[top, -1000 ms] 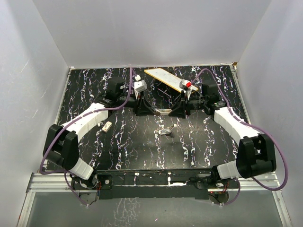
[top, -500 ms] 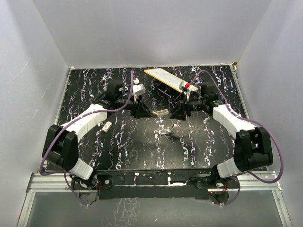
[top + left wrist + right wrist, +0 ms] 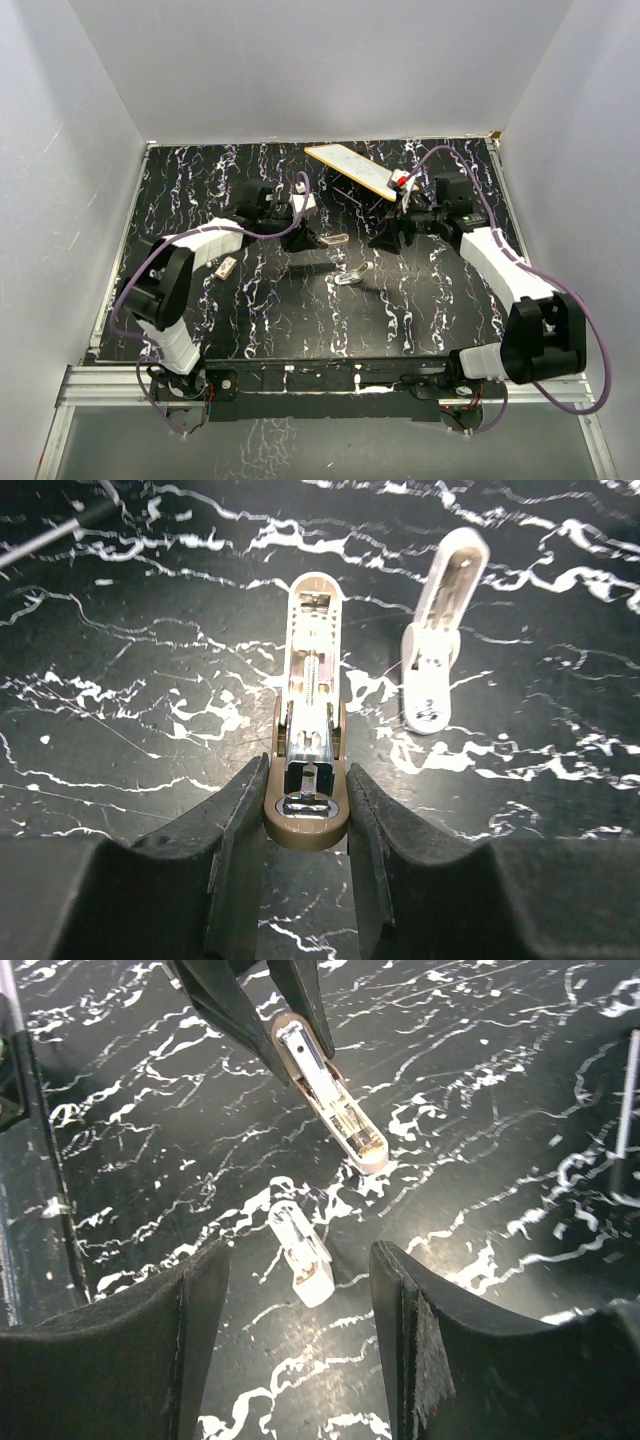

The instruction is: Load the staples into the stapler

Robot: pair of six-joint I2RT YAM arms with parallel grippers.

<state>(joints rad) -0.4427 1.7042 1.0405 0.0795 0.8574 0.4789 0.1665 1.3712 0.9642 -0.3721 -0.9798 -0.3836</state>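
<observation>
Where the left gripper (image 3: 307,772) pinches its rounded rear end, the one beige-and-silver mini stapler (image 3: 312,680) juts straight ahead of the fingers, its shiny metal channel and coiled spring exposed. Just right of it, one white plastic hinged piece (image 3: 438,640), spread in a V, lies on the black marbled counter (image 3: 150,680), below the right gripper (image 3: 300,1258), whose jaws stand spread.

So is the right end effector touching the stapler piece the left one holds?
Apart. The right wrist view shows the right end effector open, its fingers clear of the beige stapler piece held in the left end effector, with table visible between them.
</observation>
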